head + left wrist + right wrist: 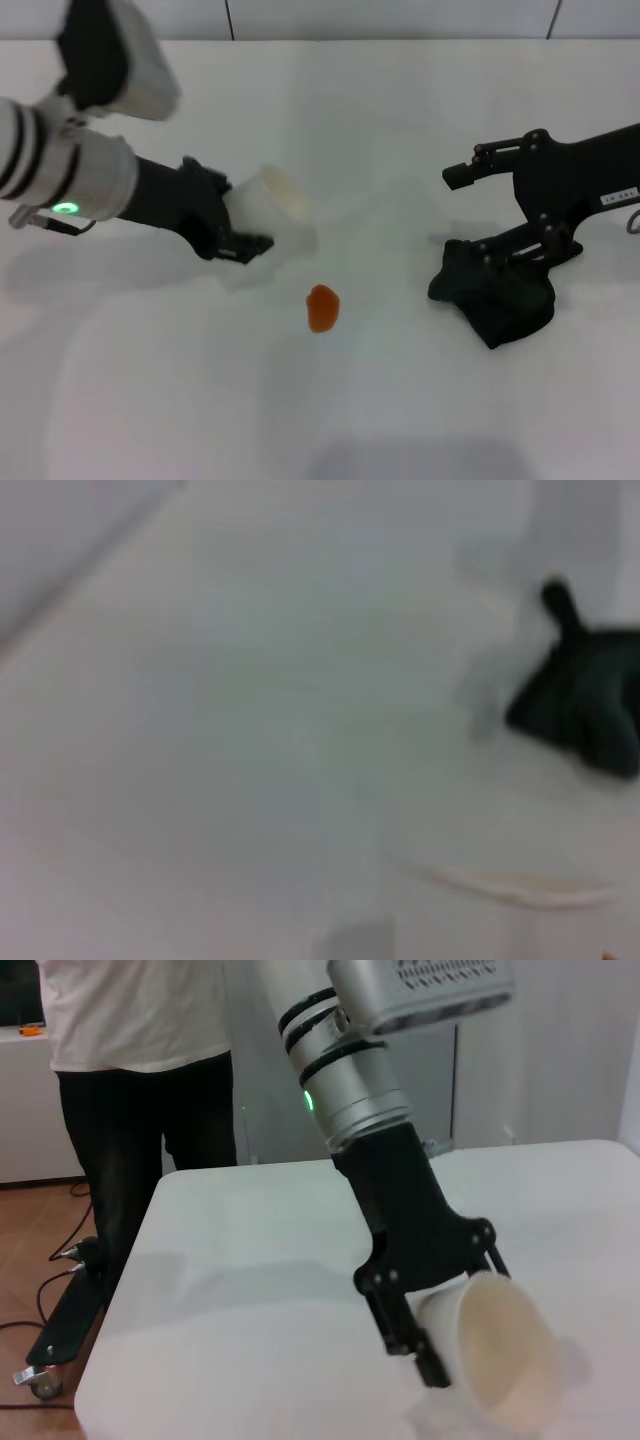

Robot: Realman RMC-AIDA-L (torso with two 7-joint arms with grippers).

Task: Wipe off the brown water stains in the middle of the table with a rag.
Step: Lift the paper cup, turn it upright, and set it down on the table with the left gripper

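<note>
Right gripper (505,255), seen from the head view, reaches in from our right side and has its fingers held well above the rag (497,293), a black cloth of bunchy folds and irregular outline lying on the white table (180,400); we read the gripper as open above the cloth. Brown water stains (322,307) appear as one small, glossy, orange-brown oval near the middle of the table, well apart from the rag and on its left. Left gripper (243,232) clamps a translucent white cup (275,205), held tilted on its side just above the stain and a little to its left; the cup stands nearer the stain than the rag does.

From the left wrist view we see mostly blurred white table (200,730), with the rag (585,715) as a dark mass at one edge and a pale curved rim of the cup (520,888) in the near field.

From the right wrist view we see the left gripper (425,1305) across the table (250,1260), its dark fingers around the cup (500,1355), whose cream interior faces the camera; a person (140,1070) in a white shirt and dark trousers stands beyond the far table edge
</note>
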